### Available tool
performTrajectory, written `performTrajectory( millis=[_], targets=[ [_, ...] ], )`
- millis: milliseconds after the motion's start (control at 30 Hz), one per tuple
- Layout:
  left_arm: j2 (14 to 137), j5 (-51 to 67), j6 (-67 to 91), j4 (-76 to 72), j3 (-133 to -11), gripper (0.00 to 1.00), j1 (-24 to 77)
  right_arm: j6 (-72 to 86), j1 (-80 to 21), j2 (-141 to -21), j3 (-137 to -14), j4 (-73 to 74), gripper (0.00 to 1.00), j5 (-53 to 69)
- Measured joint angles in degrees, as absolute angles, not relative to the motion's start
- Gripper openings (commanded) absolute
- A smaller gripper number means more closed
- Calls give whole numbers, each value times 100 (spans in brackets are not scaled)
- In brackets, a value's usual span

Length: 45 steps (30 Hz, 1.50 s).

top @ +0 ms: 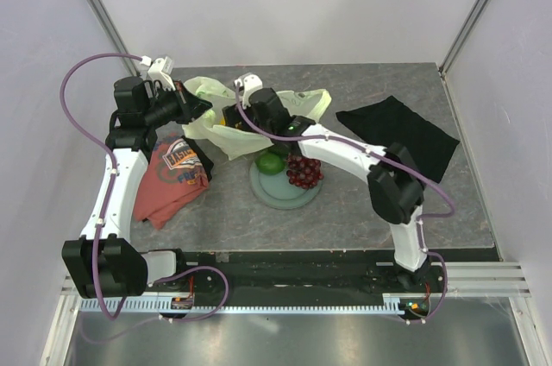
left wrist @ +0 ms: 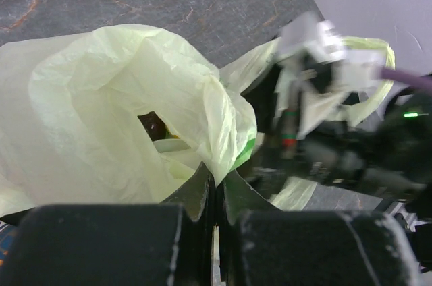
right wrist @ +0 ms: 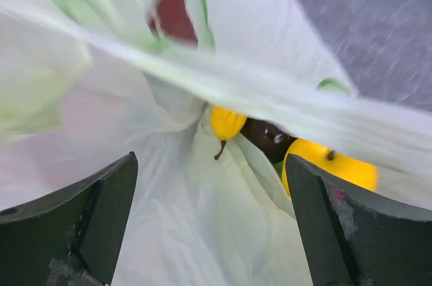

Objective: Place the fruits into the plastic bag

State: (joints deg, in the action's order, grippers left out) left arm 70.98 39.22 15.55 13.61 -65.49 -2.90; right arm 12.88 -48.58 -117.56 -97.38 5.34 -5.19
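Dark fingers of the right end effector [right wrist: 210, 164] fill the bottom of its wrist view, spread wide apart with nothing between them, hanging inside the mouth of the plastic bag [left wrist: 101, 110]. Just beyond them, on the film, lie a yellow fruit with a stem, likely the yellow pear [right wrist: 226, 123], the dark plum [right wrist: 266, 139] at its 4 o'clock, and the yellow-orange round fruit [right wrist: 334, 164] further toward 4 o'clock.

The left end effector [left wrist: 216, 181] is closed together, clamped on the bag's rim and holding the mouth up.

From above, the bag sits at 11 o'clock from the plate [top: 285, 198] on the desk [top: 345, 211]. The green oval fruit [top: 270, 161] rests on the plate's 11 o'clock side and the grape bunch [top: 304, 170] on its 2 o'clock side.

My reading: three fruits are in and two are left, so the step in hand is the drop-off of one fruit. Next, the right arm should lift clear of the mouth without snagging the thin film, then swing toward 5 o'clock to the plate. The left grip should not let go, or the mouth may collapse.
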Motion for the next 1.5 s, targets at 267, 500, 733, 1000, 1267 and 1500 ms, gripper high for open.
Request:
performTrajectory(
  millis=[267, 500, 733, 1000, 1267, 1500],
  targets=[
    [7098, 3924, 1555, 1361, -6549, 2, -292, 1245, -4873, -10368, -8753, -220, 98, -731],
    [7098, 3927, 1555, 1361, -6549, 2, -294, 1068, -5164, -9052, -7500, -681, 98, -829],
    [7100, 3935, 1555, 1361, -6549, 2, -294, 1044, -5339, -7793, -6591, -720, 98, -908],
    [7100, 3935, 1555, 1361, -6549, 2, -294, 1114, -5325, -6949, -5955, -395, 97, -1396],
    [7098, 3933, 1555, 1361, -6549, 2, -307, 1435, -5146, -6742, -5664, 150, 77, -1662],
    [7098, 3913, 1553, 1363, -6549, 2, -320, 1726, -4917, -6748, -5468, 692, 72, -1710]
  ],
)
